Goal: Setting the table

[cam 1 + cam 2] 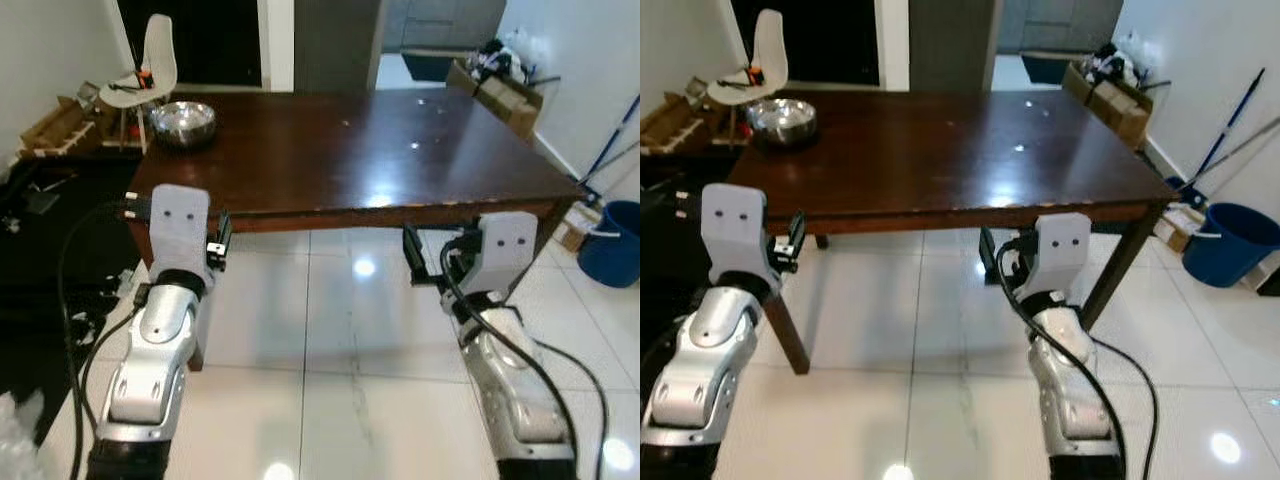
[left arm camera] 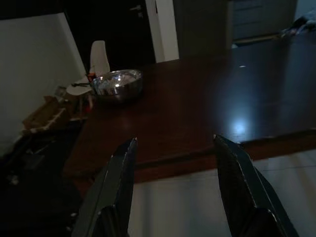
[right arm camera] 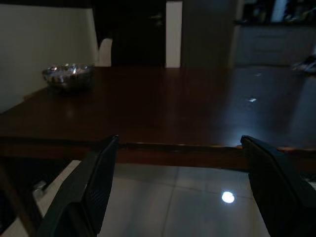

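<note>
A dark brown wooden table (image 1: 350,150) stands just ahead of me, its top bare but for a steel bowl (image 1: 183,123) near the far left corner. My left gripper (image 1: 218,243) is raised in front of the table's near left edge, open and empty. The right gripper (image 1: 430,262) hangs before the near edge further right, also open with nothing between its fingers. Along the left wrist view the left gripper (image 2: 175,139) faces the tabletop and the bowl (image 2: 117,84). The right gripper (image 3: 179,139) sits level with the table's edge, the bowl (image 3: 68,75) far off.
A white chair (image 1: 150,70) stands behind the table's far left corner. Cardboard boxes (image 1: 500,90) sit at the back right, with a blue bucket (image 1: 612,243) and a mop handle (image 1: 610,150) at the right wall. Clutter covers the dark floor on the left. Glossy white tiles (image 1: 330,330) lie underfoot.
</note>
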Robot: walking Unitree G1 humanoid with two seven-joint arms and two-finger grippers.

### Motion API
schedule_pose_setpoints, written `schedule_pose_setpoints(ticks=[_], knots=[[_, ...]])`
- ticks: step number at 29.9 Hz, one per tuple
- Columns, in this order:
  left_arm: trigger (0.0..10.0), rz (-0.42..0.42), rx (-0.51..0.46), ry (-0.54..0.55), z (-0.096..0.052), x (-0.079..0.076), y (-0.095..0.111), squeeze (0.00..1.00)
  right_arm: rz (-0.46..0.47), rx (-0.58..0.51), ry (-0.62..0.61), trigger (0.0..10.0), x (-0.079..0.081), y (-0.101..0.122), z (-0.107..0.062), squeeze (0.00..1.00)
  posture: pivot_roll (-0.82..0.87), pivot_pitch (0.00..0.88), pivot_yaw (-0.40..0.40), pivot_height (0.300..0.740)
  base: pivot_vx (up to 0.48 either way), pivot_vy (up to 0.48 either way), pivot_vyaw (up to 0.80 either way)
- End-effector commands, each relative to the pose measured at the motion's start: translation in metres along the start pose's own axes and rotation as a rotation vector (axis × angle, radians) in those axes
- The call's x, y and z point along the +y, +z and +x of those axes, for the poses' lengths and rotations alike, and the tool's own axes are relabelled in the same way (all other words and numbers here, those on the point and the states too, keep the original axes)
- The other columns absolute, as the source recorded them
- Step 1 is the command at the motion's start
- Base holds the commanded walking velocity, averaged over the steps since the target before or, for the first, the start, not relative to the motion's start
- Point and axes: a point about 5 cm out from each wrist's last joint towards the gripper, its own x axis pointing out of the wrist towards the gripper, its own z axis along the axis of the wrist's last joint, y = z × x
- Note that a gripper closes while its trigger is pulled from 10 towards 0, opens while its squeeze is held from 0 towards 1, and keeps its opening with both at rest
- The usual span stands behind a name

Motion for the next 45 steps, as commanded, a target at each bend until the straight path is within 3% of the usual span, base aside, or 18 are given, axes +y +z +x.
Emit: schedule_pose_setpoints(ticks=[1, 7, 14, 21, 30, 45], knots=[[10.0, 0.0, 0.014, -0.008, 0.001, -0.004, -0.002, 0.0, -0.004, 0.005, -0.019, 10.0, -0.007, -0.001, -0.003, 0.0, -0.01, 0.0, 0.083, 0.74, 0.48, 0.0, 0.0], [10.0, 0.003, 0.018, -0.002, 0.001, -0.003, -0.002, 0.0, 0.026, -0.008, 0.022, 10.0, -0.001, 0.0, -0.004, 0.0, 0.0, 0.0, 0.081, 0.74, 0.48, 0.0, 0.0], [10.0, 0.003, 0.019, -0.003, 0.0, -0.003, -0.003, 0.0, -0.009, -0.012, 0.008, 10.0, -0.002, 0.001, -0.001, 0.0, 0.0, 0.0, 0.079, 0.74, 0.48, 0.0, 0.46], [10.0, 0.002, 0.018, -0.011, 0.001, -0.005, -0.003, 0.0, -0.014, -0.024, -0.045, 10.0, -0.011, 0.003, 0.0, 0.0, -0.01, 0.0, 0.085, 0.74, 0.48, 0.0, 0.8], [10.0, -0.004, 0.008, -0.041, 0.003, -0.009, -0.001, 0.0, 0.033, -0.047, -0.176, 10.0, -0.032, 0.007, 0.001, 0.0, -0.01, 0.0, 0.09, 0.74, 0.48, 0.0, 0.0], [10.0, -0.023, -0.011, -0.114, 0.003, -0.021, 0.002, 0.0, 0.017, -0.044, -0.234, 10.0, -0.041, 0.006, 0.001, 0.0, -0.02, 0.0, 0.098, 0.74, 0.48, 0.0, 0.0]])
